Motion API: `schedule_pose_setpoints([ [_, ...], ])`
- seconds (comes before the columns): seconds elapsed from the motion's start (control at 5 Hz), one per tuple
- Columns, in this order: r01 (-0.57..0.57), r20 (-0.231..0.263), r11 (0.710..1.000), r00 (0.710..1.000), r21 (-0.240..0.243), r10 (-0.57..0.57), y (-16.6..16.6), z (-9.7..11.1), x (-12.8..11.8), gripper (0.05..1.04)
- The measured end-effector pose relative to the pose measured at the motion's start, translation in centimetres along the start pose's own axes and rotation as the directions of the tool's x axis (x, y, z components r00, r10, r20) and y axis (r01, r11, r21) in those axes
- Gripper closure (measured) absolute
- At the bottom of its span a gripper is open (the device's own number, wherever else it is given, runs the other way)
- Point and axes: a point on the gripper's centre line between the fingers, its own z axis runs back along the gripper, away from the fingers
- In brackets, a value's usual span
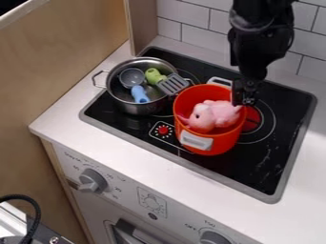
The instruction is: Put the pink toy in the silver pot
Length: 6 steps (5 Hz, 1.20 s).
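Inside an orange pot (207, 145), one pink toy (219, 113), plump, pale, rounded, black gripper (244, 97) near it, jaw opening and any hold impossible to tell.

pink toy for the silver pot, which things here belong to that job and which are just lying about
Part of the job:
pink toy
silver pot
gripper, by the toy

Just lying about:
orange pot, though it holds the toy
blue-handled ladle and green-handled slotted turner, both in the silver pot
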Motion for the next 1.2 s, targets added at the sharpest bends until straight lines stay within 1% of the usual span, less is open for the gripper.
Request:
schedule_pose_setpoints([
  [0.2,0.032,-0.053,0.999,0.998,-0.016,-0.033,-1.1,-0.7,-1.3,0.085],
  [0.4,0.046,-0.075,0.999,0.996,-0.01,-0.046,-1.5,0.3,-2.3,0.084],
  [0.6,0.039,-0.089,0.999,0.995,-0.013,-0.04,-1.9,0.4,-2.9,0.084],
  [0.8,0.042,-0.067,0.999,0.997,-0.017,-0.043,-2.3,-0.2,-3.1,0.084],
  [1.0,0.04,-0.06,0.999,0.997,-0.003,-0.04,-2.6,-0.7,-3.4,0.084],
  [1.2,0.03,-0.059,1.0,0.998,0.006,-0.03,-2.5,0.5,-3.6,0.084],
])
